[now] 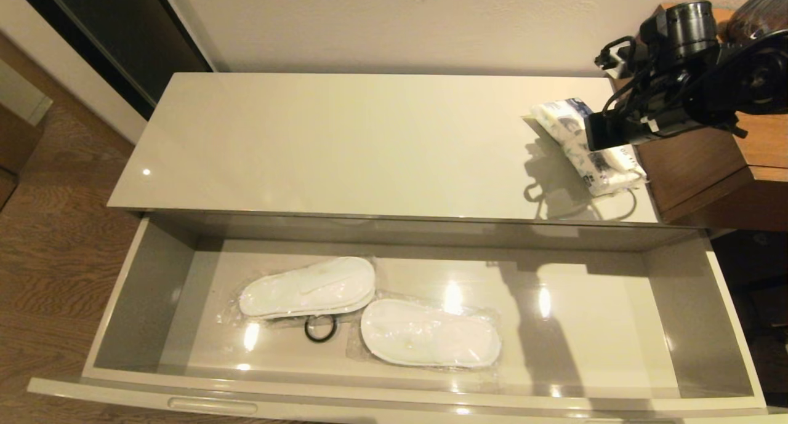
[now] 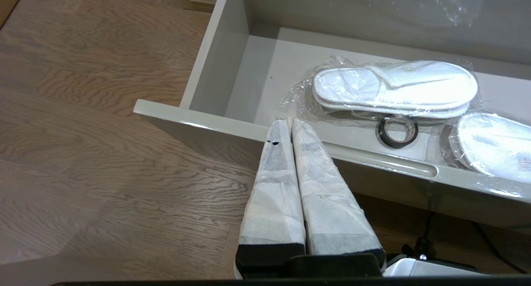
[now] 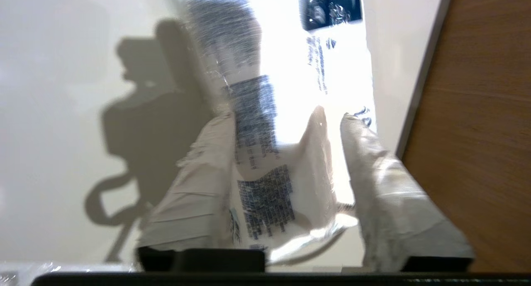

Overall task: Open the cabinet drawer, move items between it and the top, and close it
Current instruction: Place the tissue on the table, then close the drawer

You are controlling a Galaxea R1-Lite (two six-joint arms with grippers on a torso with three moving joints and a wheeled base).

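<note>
Straddling the tissue pack (image 3: 286,111) between its spread jaws, your right gripper (image 3: 286,124) prepares the pickup, while the left gripper (image 2: 286,126) waits closed outside the cabinet drawer (image 2: 215,57).

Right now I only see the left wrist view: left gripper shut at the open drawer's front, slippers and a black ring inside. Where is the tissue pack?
Observer: The tissue pack lies on the top, at its right end, beside the brown wooden unit.
Operator: And the right gripper?
Observer: The right gripper is at that pack, open, with one finger on each side of it.
</note>
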